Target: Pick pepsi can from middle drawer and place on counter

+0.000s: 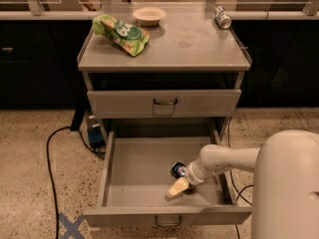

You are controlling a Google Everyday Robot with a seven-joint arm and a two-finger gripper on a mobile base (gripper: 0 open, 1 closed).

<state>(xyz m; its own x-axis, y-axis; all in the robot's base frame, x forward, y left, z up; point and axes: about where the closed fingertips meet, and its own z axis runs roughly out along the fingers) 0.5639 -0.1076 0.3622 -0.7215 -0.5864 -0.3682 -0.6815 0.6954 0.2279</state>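
The middle drawer (134,166) is pulled open, its front panel with the dark pull nearest the camera. The pepsi can (177,169), dark blue with a silver end, lies on the drawer floor right of centre. My gripper (177,187) reaches into the drawer from the right on a white arm. It is low over the floor, just in front of the can and right beside it. The arm's wrist hides the can's right side. The counter (199,49) is the grey cabinet top above.
On the counter lie a green snack bag (121,33), a pale bowl (149,15) and a silver-grey can (223,17) at the back right. A closed drawer front (164,102) sits above the open one. A black cable (55,148) runs on the floor left.
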